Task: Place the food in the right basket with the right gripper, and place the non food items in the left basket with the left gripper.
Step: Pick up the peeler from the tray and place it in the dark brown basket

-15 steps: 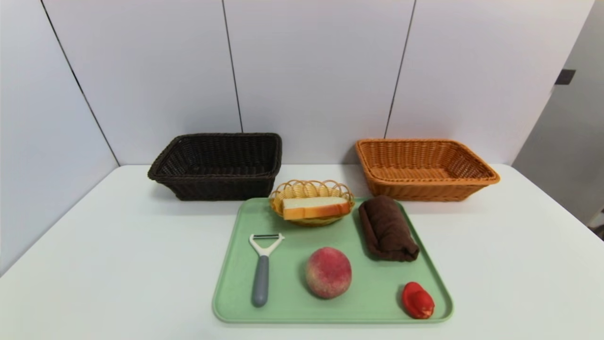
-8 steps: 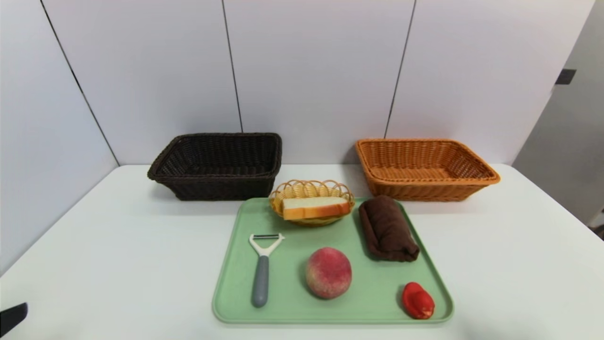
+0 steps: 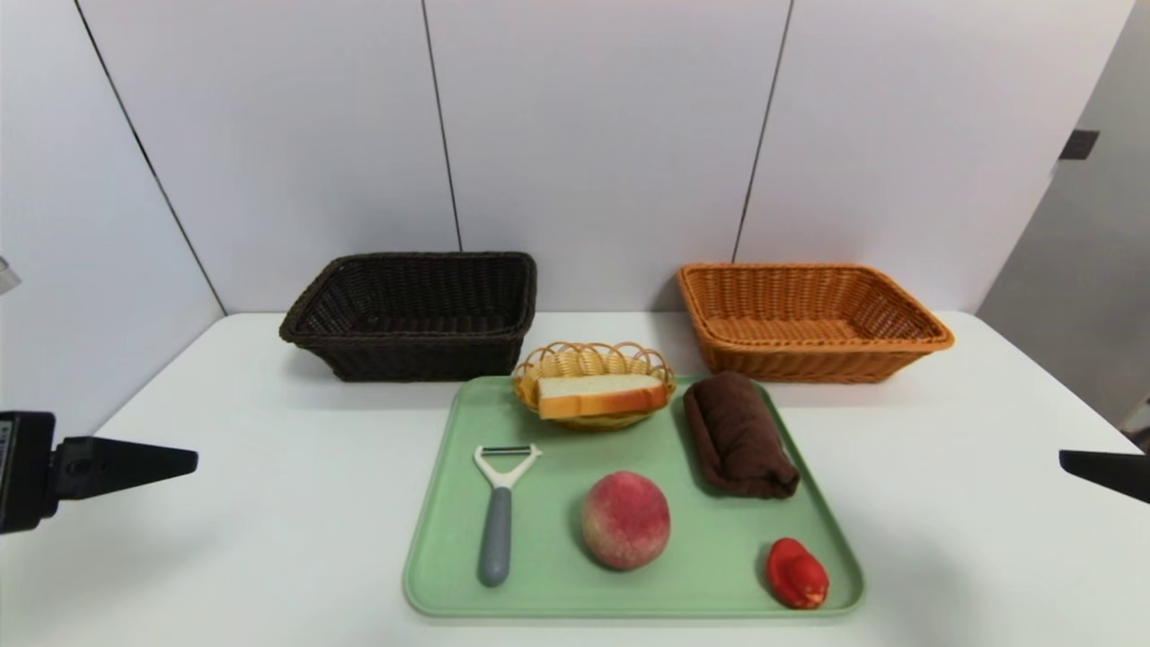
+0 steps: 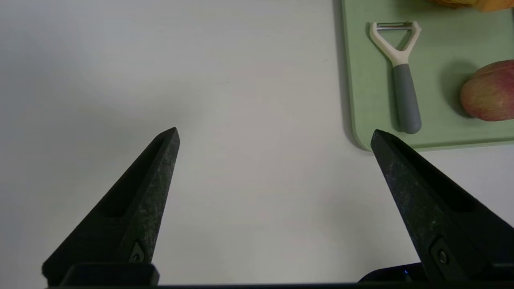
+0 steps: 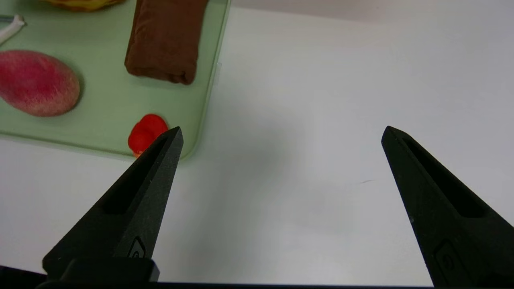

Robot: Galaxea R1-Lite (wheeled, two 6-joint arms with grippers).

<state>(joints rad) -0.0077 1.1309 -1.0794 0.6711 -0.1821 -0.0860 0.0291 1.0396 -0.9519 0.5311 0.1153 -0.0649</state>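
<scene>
- Nearest the robot, the left gripper (image 4: 275, 136) hangs over bare white table (image 3: 225, 503) off the tray's left side, its fingers spread wide and holding nothing.
- The right gripper (image 5: 281, 132) hangs over the table off the tray's right side, likewise spread wide and empty; only one dark fingertip of it shows at the head view's right edge.
- On the green tray (image 3: 710, 575) at mid-table, the front row holds a grey-handled peeler (image 3: 499, 517) at left, a peach (image 3: 625, 519) in the middle and a small red food piece (image 3: 795, 572) at the front right corner.
- Behind these, a rolled brown towel (image 3: 738, 435) lies along the tray's right side, and a slice of bread (image 3: 600, 395) rests in a small wicker dish (image 3: 593, 359) at the tray's far edge.
- Farthest back, against the wall, stand the left basket (image 3: 413, 314), dark brown, and the right basket (image 3: 809, 319), orange, well apart from each other.
</scene>
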